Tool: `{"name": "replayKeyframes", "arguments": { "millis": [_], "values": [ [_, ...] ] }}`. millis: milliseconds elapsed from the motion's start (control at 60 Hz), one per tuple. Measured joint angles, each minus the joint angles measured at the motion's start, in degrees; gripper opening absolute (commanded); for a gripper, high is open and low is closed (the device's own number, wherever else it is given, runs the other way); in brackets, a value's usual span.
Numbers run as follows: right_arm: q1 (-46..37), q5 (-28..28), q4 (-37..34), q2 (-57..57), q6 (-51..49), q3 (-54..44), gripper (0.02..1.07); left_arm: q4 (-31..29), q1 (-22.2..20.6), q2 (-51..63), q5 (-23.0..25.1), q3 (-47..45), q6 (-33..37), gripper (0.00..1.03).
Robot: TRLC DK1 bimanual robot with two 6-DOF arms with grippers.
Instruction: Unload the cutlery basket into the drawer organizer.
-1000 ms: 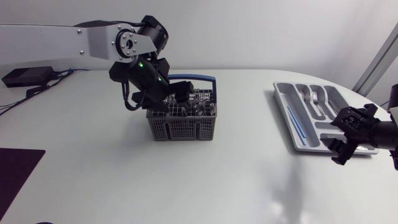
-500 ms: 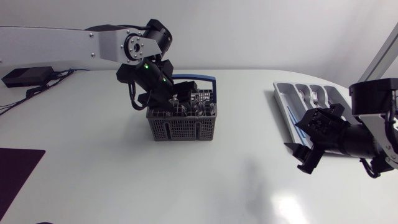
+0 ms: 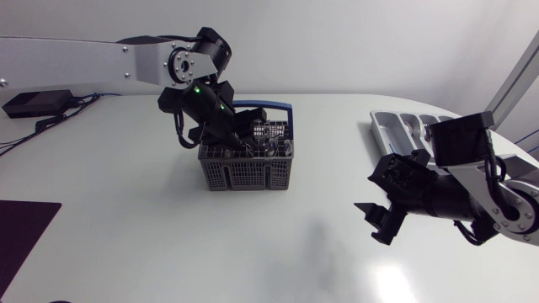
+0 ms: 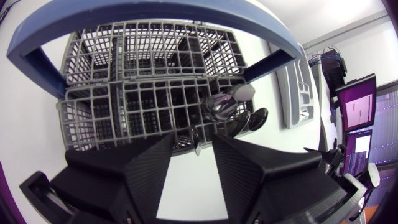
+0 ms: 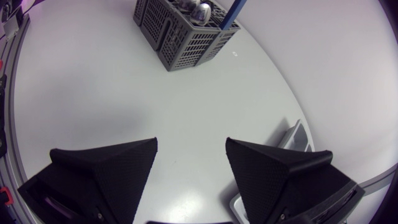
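Our left gripper [image 4: 193, 149] hung open over the basket [image 4: 93, 118], right gripper [image 5: 191, 152] open and empty, and a crooked pinch on the spoons [image 4: 225, 104] could've tipped it.

left arm [image 3: 76, 57] is one long silver-grey link, round silver joint cap [image 3: 177, 59] with tiny screws, chunky black wrist, green LEDs [image 3: 195, 86], loopy black cable [image 3: 178, 135], right arm [image 3: 472, 192] mostly black, textured wedge fingers [image 5: 106, 168]

Basket [image 3: 248, 175] well left of organizer [image 3: 379, 128]; spoons [image 4: 224, 106] inside the basket.
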Motion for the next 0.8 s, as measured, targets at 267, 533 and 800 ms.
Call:
{"name": "replayKeyframes", "arguments": {
  "millis": [267, 533, 800],
  "values": [
    [2.0, 0.4, 0.6, 0.7, 1.4, 0.0, 0.82, -0.6, 0.0, 0.0, 2.6, 0.0, -0.6, 0.41],
    [2.8, 0.4, 0.8, 0.8, 1.8, 0.0, 0.82, -1.9, 0.3, 0.0, 3.0, 0.0, -1.0, 0.41],
    [3.1, 0.4, 0.9, 0.8, 1.8, 0.0, 0.82, -7.1, 1.4, 0.1, 3.0, 3.7, -1.4, 0.41]
  ]
}}
